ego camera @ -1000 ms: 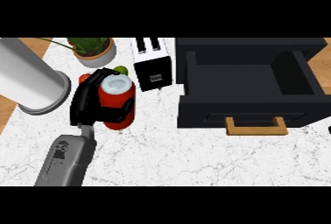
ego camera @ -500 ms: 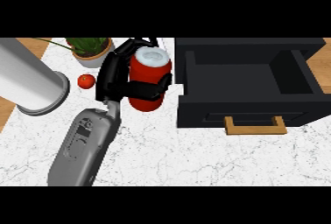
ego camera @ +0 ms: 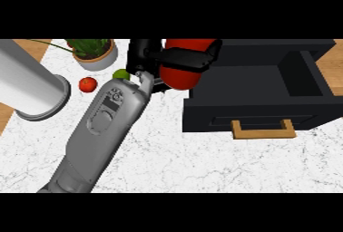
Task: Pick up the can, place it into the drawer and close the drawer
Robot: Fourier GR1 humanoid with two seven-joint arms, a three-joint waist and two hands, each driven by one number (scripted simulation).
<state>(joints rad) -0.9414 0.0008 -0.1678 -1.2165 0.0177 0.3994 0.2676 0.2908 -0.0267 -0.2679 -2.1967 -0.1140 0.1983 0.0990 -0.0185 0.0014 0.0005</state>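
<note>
The black fingers (ego camera: 191, 58) of the left hand (ego camera: 161, 56) are curled round the red can (ego camera: 182, 74), which is held up off the worktop near its far edge, just at the left wall of the open black drawer (ego camera: 268, 79); its lower end hangs over the marble, its upper part runs up to the top of the view. The step in hand looks like the carry to the drawer, and to do it well the hand should travel toward the worktop's right side with the can high enough to pass over the drawer's left wall, stop above the dark inside of the box, and only then lower and let go, so that the can does not catch on the rim. The drawer's front, with its wooden handle (ego camera: 263, 129), faces the near edge, and the closing push will have to come from that side. The grey left forearm (ego camera: 100, 131) slants across the marble worktop (ego camera: 221, 163) from the near left corner. The can's top is cut off, and the hand covers its middle, so any label is hidden. The arm hides only the lower part of a small green thing (ego camera: 120, 73) beside a red tomato-like fruit (ego camera: 88, 84). A potted plant (ego camera: 94, 52) and a big grey cylinder (ego camera: 30, 88) stand at the far left, both cropped. The right hand does not show.
</note>
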